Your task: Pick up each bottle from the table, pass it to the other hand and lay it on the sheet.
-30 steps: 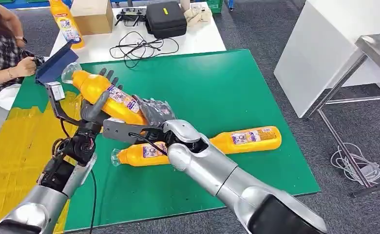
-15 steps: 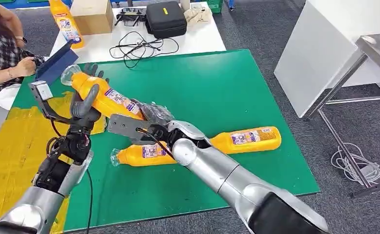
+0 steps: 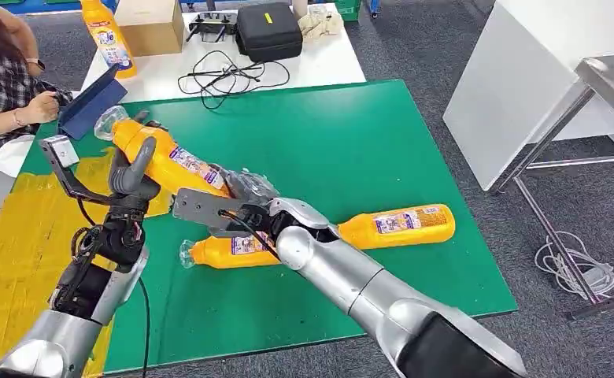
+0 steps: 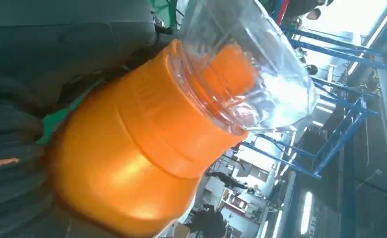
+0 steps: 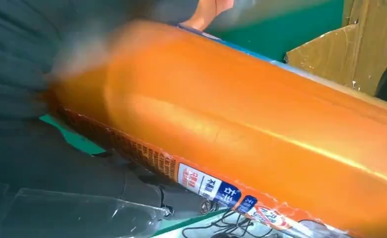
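Head view: both hands grip one orange bottle (image 3: 166, 157) above the green mat (image 3: 351, 150), left hand (image 3: 131, 169) near its clear cap, right hand (image 3: 245, 189) at its base; its label is unreadable. Two more bottles (image 3: 398, 224) lie flat (green mat beyond them), the yellow sheet (image 3: 20, 244) at the left edge.

Left wrist view: fingers (image 4: 13, 163) wrap the neck.

Right wrist view: small label print, illegible.

Counter (image 3: 414, 142), green-topped, in front of me.
Lying on it: yellow sheet (image 3: 20, 244) over its left part; two orange bottles on their sides, one (image 3: 402, 224) at right, another (image 3: 221, 252) beside it partly under my arm.
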Robot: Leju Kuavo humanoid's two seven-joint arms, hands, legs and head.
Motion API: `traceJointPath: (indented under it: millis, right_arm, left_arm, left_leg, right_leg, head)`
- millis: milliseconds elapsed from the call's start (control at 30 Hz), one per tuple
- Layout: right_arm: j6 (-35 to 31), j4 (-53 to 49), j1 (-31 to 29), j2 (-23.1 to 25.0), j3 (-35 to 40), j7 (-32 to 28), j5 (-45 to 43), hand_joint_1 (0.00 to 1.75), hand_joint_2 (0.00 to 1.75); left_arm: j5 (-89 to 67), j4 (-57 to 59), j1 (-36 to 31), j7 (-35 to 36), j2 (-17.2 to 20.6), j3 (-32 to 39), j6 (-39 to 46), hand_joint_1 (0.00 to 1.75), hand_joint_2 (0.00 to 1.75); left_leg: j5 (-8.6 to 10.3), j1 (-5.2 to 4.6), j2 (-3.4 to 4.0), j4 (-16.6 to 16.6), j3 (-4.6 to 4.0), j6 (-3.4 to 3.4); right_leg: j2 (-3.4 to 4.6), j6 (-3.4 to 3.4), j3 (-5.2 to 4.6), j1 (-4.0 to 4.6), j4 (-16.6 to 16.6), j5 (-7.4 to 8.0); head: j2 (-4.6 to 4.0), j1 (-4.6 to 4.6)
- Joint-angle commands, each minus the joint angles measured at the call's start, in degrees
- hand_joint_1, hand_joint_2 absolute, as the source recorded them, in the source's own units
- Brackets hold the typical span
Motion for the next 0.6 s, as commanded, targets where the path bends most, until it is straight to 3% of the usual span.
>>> traceJointPath:
  millis: [33, 567, 600]
  right_arm:
    - [0.1, 3.9, -1.6, 1.0, 1.7, -0.6, 0.4, 1.75, 1.75]
    - [-3.2, 2.1, -2.4, -0.3, -1.0, -0.3, 2.0, 1.75, 1.75]
    - [-4.9, 1.5, -2.3, -0.5, -1.4, -0.7, 2.4, 0.00, 1.75]
  left_arm:
    - [-0.3, 1.7, -2.3, 1.2, -0.5, -0.5, -1.4, 1.75, 1.75]
    - [0.1, 2.6, -3.3, 3.6, -0.4, -1.9, -4.0, 1.75, 1.75]
    - [0.1, 2.5, -3.1, 3.6, -0.4, -1.8, -3.9, 1.75, 1.75]
  left_leg:
    - [-0.08, 0.04, -0.16, 0.1, 0.14, -0.08]
    - [-0.04, 0.02, -0.19, 0.1, 0.08, -0.05]
    - [-0.10, 0.04, -0.24, 0.1, 0.14, -0.08]
  right_leg:
    - [-0.15, -0.03, 0.17, 0.03, 0.0, -0.11]
    - [-0.18, -0.01, 0.08, 0.01, 0.1, -0.10]
    - [-0.23, -0.02, 0.17, 0.03, 0.1, -0.15]
  head:
    - [0.00, 0.00]
    - [0.00, 0.00]
    - [0.00, 0.02]
